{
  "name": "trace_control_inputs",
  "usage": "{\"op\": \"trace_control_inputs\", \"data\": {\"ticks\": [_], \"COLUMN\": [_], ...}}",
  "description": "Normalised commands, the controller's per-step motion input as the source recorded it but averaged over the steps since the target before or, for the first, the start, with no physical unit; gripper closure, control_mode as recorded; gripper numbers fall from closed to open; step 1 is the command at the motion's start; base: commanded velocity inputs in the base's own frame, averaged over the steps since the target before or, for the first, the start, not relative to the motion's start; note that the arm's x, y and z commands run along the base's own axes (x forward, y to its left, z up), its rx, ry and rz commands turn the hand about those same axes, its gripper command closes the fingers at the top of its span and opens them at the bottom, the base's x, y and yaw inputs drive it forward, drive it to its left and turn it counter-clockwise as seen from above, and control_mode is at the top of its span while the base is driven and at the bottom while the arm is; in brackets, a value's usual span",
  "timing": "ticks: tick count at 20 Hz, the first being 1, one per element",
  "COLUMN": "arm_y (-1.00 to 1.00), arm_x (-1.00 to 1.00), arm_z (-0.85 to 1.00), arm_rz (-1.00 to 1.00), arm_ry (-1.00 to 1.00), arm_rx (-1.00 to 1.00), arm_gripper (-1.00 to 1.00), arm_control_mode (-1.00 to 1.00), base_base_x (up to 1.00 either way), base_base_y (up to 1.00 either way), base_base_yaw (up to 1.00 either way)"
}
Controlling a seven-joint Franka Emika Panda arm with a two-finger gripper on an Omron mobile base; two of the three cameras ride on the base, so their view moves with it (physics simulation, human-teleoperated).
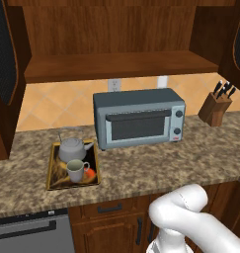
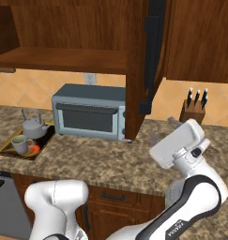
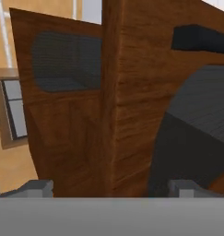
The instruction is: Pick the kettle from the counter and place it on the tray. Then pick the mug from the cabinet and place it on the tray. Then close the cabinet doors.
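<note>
the kettle and the mug both stand on the tray, the mug in front of the kettle, and the tray lies on the speckled table to the left of a grey toaster oven. the cabinet above is open, its shelf bare wood.

the left base view takes in the tray from above, both door edges at the picture's sides, a knife block at the far right and wall sockets behind the oven. the right base view shows what that one hides: the right cabinet door swung out edge-on toward the robot, with its black bar handle, and the arm's white hand raised just right of it, the tool itself hard to make out there.

the hand view looks straight at that door's edge from close by, with dark mesh panels on either side. the tool has its two tips spread wide at the bottom, one on each side of the door's edge, gripping nothing.

a small red mark on the oven's lower right corner is too small to read; lettering on the arm's lower link in the right base view is also illegible.
</note>
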Motion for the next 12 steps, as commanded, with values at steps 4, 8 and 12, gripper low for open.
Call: {"op": "trace_control_inputs", "data": {"ticks": [4, 8, 12], "arm_y": [0.00, 0.13, 0.43], "arm_x": [-0.10, -0.22, -0.15], "arm_z": [0.55, 0.31, 0.14], "arm_rz": [0.01, 0.05, 0.07], "arm_ry": [-0.08, -0.06, -0.03], "arm_rx": [-0.10, -0.15, -0.17], "arm_gripper": [-1.00, -1.00, -1.00], "arm_control_mode": [-1.00, -1.00, -1.00], "base_base_x": [0.00, 0.00, 0.00], "base_base_y": [0.00, 0.00, 0.00], "base_base_yaw": [0.00, 0.00, 0.00]}}
